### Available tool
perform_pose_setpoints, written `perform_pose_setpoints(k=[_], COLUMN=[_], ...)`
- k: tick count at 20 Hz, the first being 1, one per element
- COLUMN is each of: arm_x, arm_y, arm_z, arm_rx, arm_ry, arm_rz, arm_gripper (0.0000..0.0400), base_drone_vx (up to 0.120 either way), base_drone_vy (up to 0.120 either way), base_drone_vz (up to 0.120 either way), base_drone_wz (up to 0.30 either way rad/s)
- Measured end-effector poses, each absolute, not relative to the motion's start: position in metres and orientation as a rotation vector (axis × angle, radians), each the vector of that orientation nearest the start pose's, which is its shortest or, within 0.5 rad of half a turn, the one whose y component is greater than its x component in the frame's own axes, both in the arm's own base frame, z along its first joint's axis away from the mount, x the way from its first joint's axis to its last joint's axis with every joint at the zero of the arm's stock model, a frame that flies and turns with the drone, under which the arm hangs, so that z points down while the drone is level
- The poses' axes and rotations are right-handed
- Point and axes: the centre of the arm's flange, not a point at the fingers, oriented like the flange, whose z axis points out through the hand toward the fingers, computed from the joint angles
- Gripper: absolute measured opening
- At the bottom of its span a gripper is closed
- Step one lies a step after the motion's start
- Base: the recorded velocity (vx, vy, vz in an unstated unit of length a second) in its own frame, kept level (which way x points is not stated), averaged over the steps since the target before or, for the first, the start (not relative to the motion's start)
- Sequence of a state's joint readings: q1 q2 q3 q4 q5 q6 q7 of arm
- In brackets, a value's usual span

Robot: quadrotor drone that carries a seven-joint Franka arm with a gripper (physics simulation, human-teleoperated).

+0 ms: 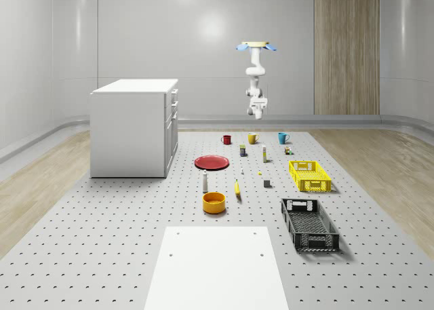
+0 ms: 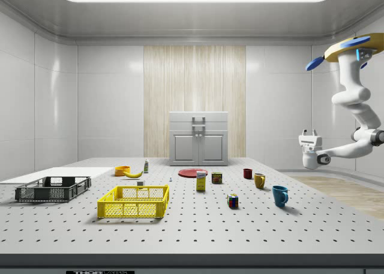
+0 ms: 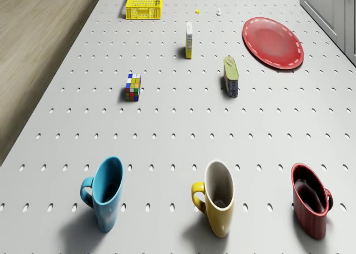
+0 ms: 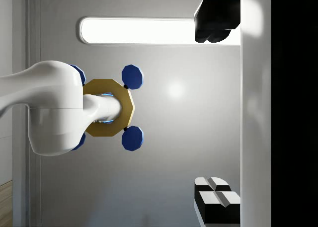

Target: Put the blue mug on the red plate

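Note:
The blue mug (image 1: pixel 283 138) (image 2: pixel 279 195) (image 3: pixel 105 193) stands upright at the far end of the table, handle outward, beside a yellow mug. The red plate (image 1: pixel 212 162) (image 2: pixel 192 172) (image 3: pixel 272 43) lies flat near the white cabinet with nothing on it. The drone (image 1: pixel 255 46) (image 2: pixel 354 46) (image 4: pixel 107 108) hovers high over the far table edge, behind the mugs. My gripper (image 1: pixel 256 110) (image 2: pixel 309 132) (image 4: pixel 208 110) hangs on the folded arm well above the mugs, turned upward toward the drone. Its fingers (image 4: pixel 216 199) are spread wide and hold nothing: it is open.
A yellow mug (image 3: pixel 218 201) and a red mug (image 3: pixel 310 201) stand in line with the blue one. Between mugs and plate are a Rubik's cube (image 3: pixel 132 87), a can (image 3: pixel 231 76) and a small box (image 3: pixel 189 40). Yellow crate (image 1: pixel 309 176), black crate (image 1: pixel 309 223), orange bowl (image 1: pixel 213 202), cabinet (image 1: pixel 133 127).

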State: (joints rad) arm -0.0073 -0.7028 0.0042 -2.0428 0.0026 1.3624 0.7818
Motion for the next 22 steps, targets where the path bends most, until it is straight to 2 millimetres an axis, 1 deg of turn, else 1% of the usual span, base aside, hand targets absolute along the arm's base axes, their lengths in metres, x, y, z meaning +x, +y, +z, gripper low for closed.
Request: perform_pose_setpoints(k=[22], arm_x=[0.3024], arm_y=[0.0012], arm_z=[0.6913], arm_rx=[-2.898], arm_ry=[1.201], arm_rz=[-0.064], arm_gripper=[0.04], base_drone_vx=[0.12], base_drone_vy=[0.12], base_drone_vz=[0.0], base_drone_wz=[0.0])
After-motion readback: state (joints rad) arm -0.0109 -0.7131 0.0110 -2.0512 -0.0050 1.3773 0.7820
